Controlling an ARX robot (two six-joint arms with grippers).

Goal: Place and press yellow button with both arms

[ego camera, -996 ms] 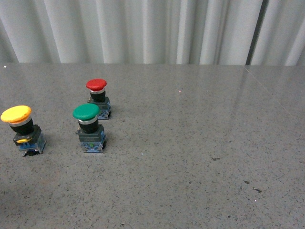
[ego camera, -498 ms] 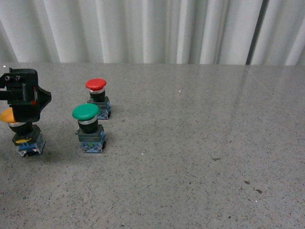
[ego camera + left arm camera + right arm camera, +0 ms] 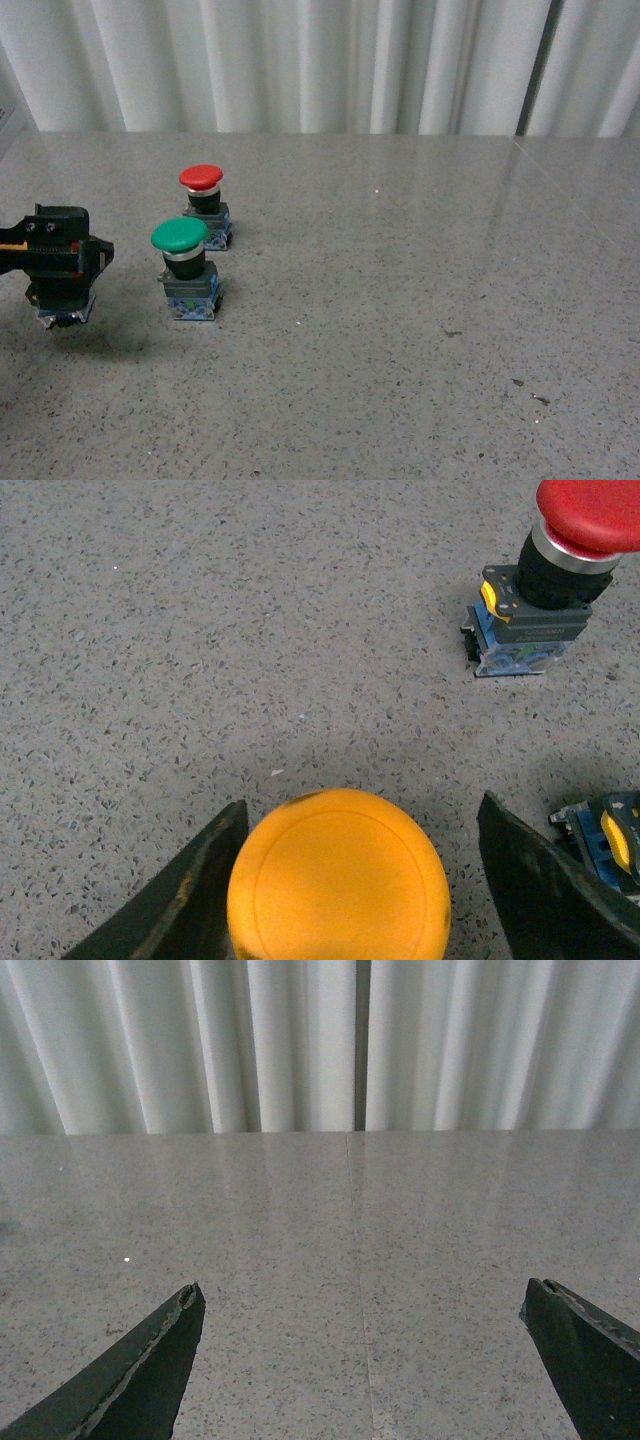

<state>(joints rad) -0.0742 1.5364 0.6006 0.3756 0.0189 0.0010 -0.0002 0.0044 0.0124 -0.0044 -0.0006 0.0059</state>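
Change: the left pincer [image 3: 62, 265], blocky and black, was absent from the front view a second ago and hung above the cap half a second ago; it is now lowered around the yellow button [image 3: 68, 310], a small push button with mushroom cap, black body and bluish base, standing at the near left of the speckled grey stone worktop [image 3: 400, 330]. Only the base shows from the front

Judged: grasp imminent; placing and pressing outstanding

Relation, left wrist view: cap between the spread fingers, one just beside it, the other apart; jaws wide, nothing held

Right pincer [image 3: 360, 1360]: wide, empty, above bare worktop

Beyond: green-capped button [image 3: 184, 265] near; red-capped button [image 3: 204, 200] farther; white pleated curtain [image 3: 320, 60] behind
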